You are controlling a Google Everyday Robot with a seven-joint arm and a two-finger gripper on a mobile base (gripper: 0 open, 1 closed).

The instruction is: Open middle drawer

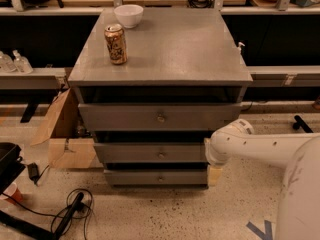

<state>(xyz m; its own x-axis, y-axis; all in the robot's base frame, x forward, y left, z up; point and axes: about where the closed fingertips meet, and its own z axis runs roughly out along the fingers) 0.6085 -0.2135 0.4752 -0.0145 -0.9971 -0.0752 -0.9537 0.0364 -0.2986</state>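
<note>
Currently | camera view: gripper sits at the right end of the middle drawer, whose knob lies well to its left; clasp state cannot be told | step: approach, drawer looks closed | next: likely reach the knob, grasp it, pull outward.

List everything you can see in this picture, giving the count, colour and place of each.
cabinet: one, grey, centre
top drawer: one, grey, highest
middle drawer: one, grey, second down
bottom drawer: one, grey, lowest
can: one, gold, cabinet top, left
bowl: one, white, behind the can
cardboard box: one, brown, floor, left of cabinet
cables: several, black, floor, lower left
arm: one, white, from the right
tool: one, pale, by the middle drawer's right end
</note>
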